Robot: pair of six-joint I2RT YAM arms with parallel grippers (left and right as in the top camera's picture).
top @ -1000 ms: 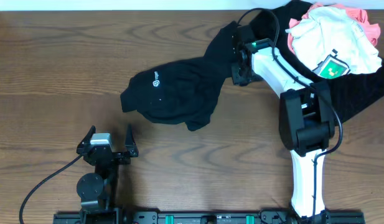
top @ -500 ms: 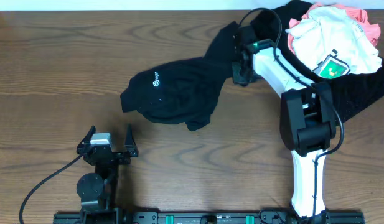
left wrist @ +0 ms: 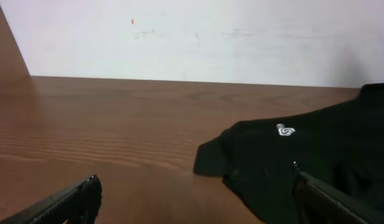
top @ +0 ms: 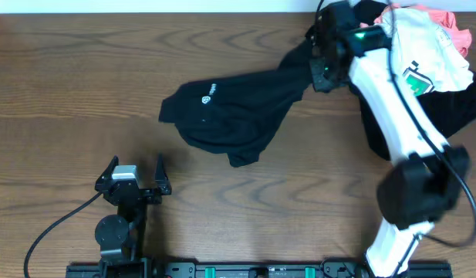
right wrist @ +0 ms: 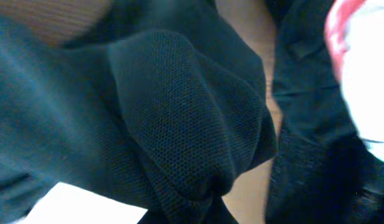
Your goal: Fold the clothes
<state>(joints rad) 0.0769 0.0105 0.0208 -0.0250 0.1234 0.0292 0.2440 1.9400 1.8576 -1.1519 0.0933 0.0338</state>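
A black shirt (top: 230, 112) with a small white logo lies crumpled mid-table, its right end pulled up toward the back right. My right gripper (top: 321, 68) is shut on that end; in the right wrist view black mesh cloth (right wrist: 179, 124) bunches into the jaws and hides the fingers. The same shirt (left wrist: 304, 162) shows in the left wrist view, ahead and to the right. My left gripper (top: 136, 171) rests open near the front left, with nothing between its fingers (left wrist: 73, 200).
A pile of clothes sits at the back right corner: a white garment (top: 423, 46) with a green label, a pink one (top: 442, 17) and dark cloth (top: 446, 108) under them. The right arm (top: 407, 131) stretches over the table's right side.
My right gripper has shut on the black shirt's right end and lifted it up and to the right. The shirt's body has slid rightward. The left arm has not moved.
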